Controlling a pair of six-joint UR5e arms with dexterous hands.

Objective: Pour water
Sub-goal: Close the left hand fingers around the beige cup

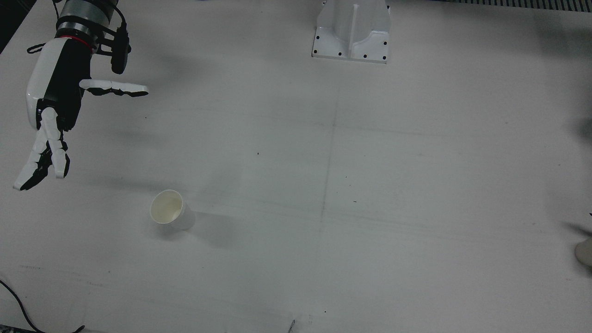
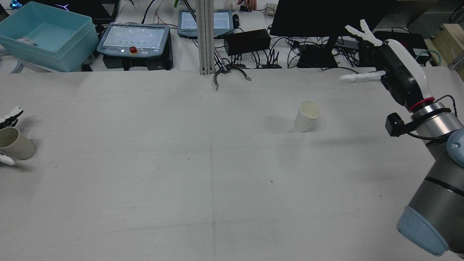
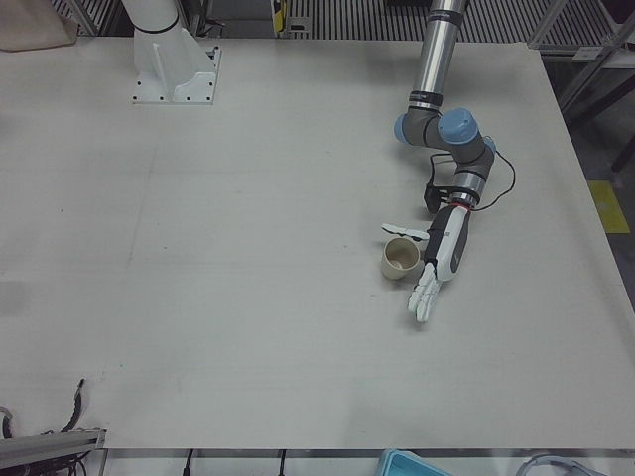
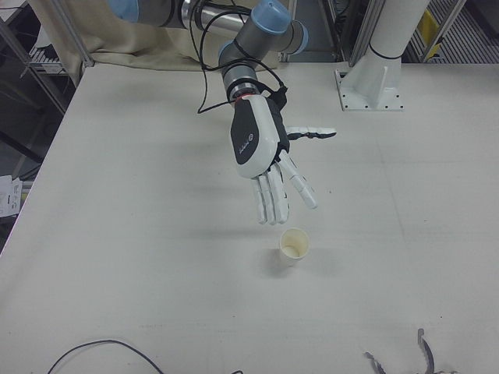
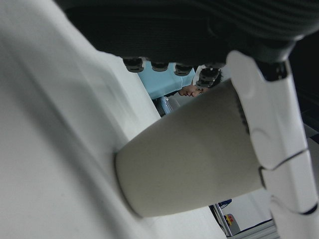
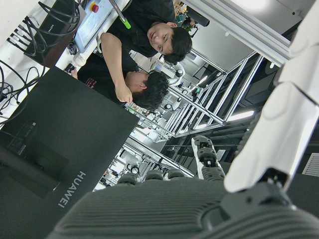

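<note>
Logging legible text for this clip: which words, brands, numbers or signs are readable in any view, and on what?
"HUAWEI": on the back of the black monitor, right hand view, running sideways.
Small round logo on the back of the right hand: too small to read.
Screens of the two teach pendants: blurred, unreadable.
Paper cup and beige cup: no print visible.

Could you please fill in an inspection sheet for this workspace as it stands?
Surface: white table, faint scuffs.
Job's things: white paper cup upright, apparently empty; beige cup upright on the table.
Clutter: metal tongs at the operators' edge.
Hands: left hand beside the beige cup, fingers around it, contact unclear; right hand open, raised, holding nothing.
Cables: black cable at the table corner.
Surroundings: teal bin, two teach pendants, monitor.
</note>
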